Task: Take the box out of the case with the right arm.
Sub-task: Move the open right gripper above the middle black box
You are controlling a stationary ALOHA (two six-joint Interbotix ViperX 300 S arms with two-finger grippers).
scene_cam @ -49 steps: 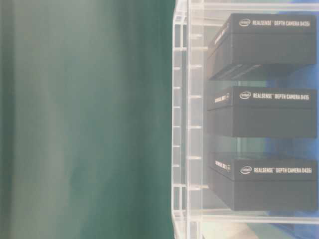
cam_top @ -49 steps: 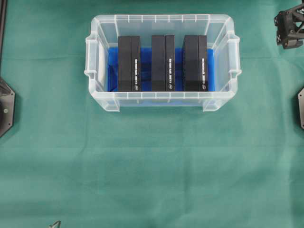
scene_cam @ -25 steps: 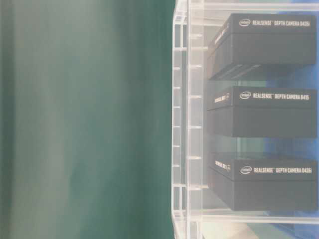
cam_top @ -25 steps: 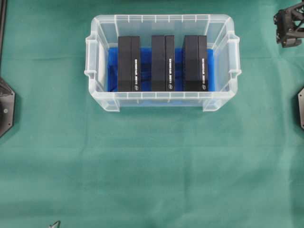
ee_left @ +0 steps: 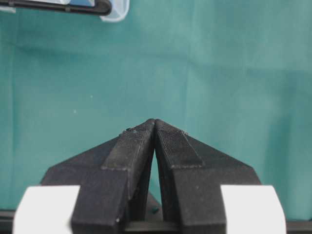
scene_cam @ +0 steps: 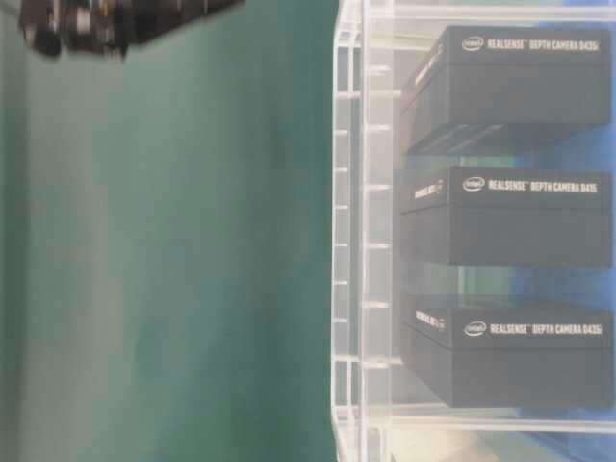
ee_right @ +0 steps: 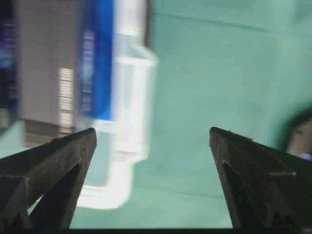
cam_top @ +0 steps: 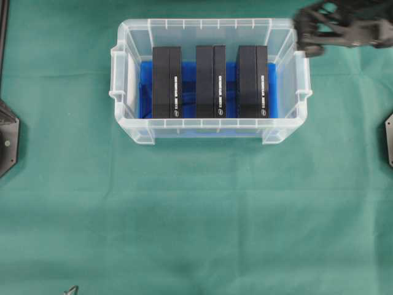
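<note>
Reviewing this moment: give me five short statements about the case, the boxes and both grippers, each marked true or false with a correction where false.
1. Three black boxes sit in the case. True.
2. The right gripper is shut on a box. False: it is open and holds nothing.
3. The left gripper is shut. True.
4. One box lies on the green cloth. False: all are inside the case.
5. The case has a blue bottom. True.

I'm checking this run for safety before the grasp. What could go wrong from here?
1. The right pincer is blurred with motion at the rim of the case; coming in fast, it might clip the wall and shove the case.
2. Three boxes stand close together; the rightmost box sits near the wall, so the wide-open jaws may not fit or might nudge the middle box.
</note>
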